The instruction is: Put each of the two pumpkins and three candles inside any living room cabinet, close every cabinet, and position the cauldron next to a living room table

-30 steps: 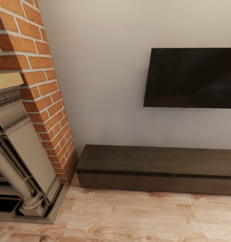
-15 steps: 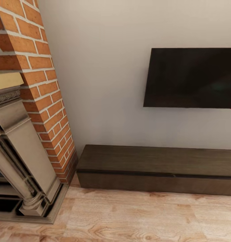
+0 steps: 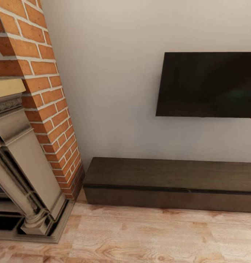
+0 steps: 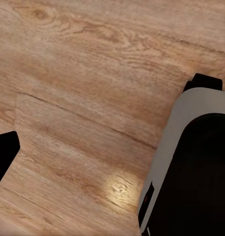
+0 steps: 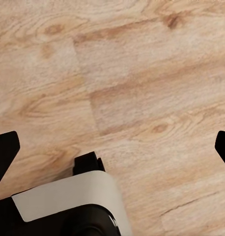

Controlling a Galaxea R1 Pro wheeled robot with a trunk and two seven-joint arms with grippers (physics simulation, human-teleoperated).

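nothing moved, closed cabinet (image 3: 169, 184) under tv (image 3: 207, 84), right gripper (image 5: 112, 147) fingers wide, empty, left unclear

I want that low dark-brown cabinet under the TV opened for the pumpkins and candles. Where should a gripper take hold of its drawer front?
No handle shows on the cabinet. The likeliest hold is the dark recessed groove along the top of the drawer front: hook a finger into it from the front, above, and pull straight out toward the wooden floor.
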